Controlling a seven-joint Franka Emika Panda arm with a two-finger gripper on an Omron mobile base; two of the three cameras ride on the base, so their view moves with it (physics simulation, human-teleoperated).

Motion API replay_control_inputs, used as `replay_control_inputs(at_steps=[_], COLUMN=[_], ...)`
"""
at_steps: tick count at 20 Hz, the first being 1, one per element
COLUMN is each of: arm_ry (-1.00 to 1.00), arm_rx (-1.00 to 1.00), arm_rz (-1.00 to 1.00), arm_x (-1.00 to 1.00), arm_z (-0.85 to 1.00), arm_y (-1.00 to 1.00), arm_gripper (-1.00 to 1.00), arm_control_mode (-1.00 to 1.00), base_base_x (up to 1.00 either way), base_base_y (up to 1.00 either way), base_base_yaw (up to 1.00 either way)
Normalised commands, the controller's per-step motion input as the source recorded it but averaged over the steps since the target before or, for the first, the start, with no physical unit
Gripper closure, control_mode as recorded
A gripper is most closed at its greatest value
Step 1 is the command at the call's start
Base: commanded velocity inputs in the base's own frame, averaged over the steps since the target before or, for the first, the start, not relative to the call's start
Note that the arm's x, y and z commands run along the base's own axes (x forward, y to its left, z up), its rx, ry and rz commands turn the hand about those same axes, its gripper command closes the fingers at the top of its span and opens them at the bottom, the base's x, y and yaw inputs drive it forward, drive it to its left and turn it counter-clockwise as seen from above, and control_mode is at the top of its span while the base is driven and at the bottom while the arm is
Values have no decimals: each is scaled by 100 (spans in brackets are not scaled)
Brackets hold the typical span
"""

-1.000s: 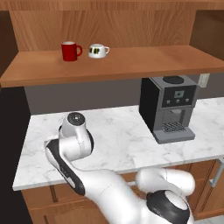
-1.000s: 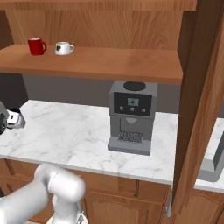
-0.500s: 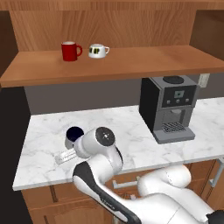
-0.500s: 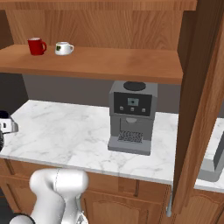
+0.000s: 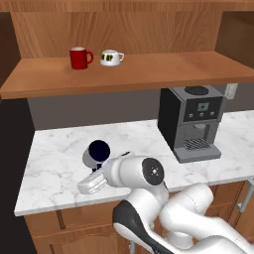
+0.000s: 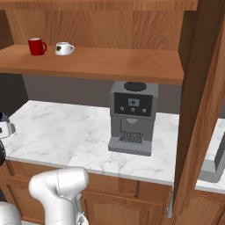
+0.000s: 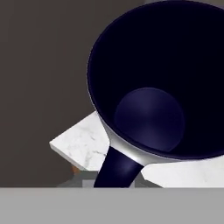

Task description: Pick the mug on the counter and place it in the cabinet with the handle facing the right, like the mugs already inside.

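Hand (image 5: 94, 171): you see it closed narrow on the mug (image 5: 97, 152) handle (image 7: 117, 168) | mug: tilted, above the table (image 5: 54, 163) | shelf: red mug (image 5: 79, 57), white cup (image 5: 111, 57).

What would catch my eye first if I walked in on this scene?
Probably the white arm bent low over the front left of the marble counter, its jaws shut on the grey mug, whose dark inside gapes up close in the hand view. Next, the black coffee machine standing at the right of the counter. Above, on the wooden cabinet shelf, a red mug and a squat white cup sit side by side.
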Motion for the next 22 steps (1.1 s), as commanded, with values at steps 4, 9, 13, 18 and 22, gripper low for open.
replay_control_inputs(at_steps=[4,9,13,18,22], arm_ry=[-12,-7,-1,0,0], arm_rx=[0,0,1,5,4], arm_rz=[1,0,0,0,0], arm_x=[-29,-17,-5,-1,-1], arm_z=[73,70,63,39,29], arm_y=[-24,-21,-16,-9,-3], arm_gripper=[100,100,100,100,100], arm_control_mode=[-100,-100,-100,-100,-100], base_base_x=[0,0,0,0,0], base_base_y=[0,0,0,0,0], base_base_yaw=[0,0,0,0,0])
